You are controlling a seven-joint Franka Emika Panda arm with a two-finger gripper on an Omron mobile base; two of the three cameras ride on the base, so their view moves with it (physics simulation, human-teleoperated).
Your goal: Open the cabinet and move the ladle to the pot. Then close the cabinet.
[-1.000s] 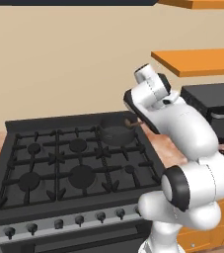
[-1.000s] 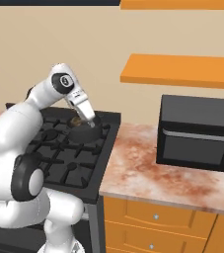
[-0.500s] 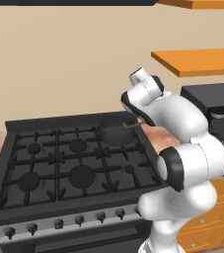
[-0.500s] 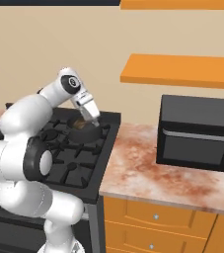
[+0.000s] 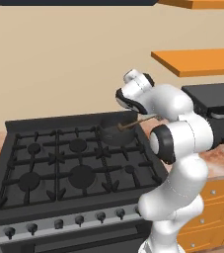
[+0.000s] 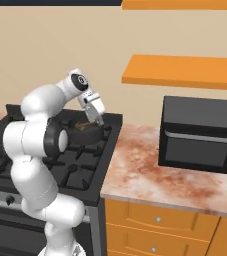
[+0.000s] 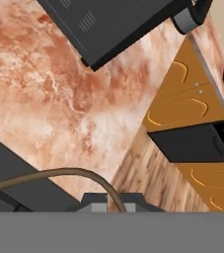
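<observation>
The small dark pot (image 5: 116, 134) stands on the stove's back right burner. The brown ladle (image 5: 138, 121) leans out of it, bowl inside and thin handle rising to the right behind my arm. From the right, my gripper (image 6: 97, 119) hangs just above the pot (image 6: 85, 132), with the ladle (image 6: 86, 125) beneath it. In the hand view the ladle's hooked handle (image 7: 59, 173) curves in between the fingertips of the gripper (image 7: 116, 202), which is shut on it. An orange board of the cabinet (image 6: 185, 71) juts out above the microwave; its door is out of view.
The black gas stove (image 5: 74, 163) has several bare burners. A black microwave (image 6: 201, 132) sits on the reddish marble counter (image 6: 150, 175) to the right. Orange base cabinets (image 7: 182, 104) run below the counter.
The arm's elbow has swung up and away from the cameras. The hand has shifted slightly right over the pot, still with the ladle.
</observation>
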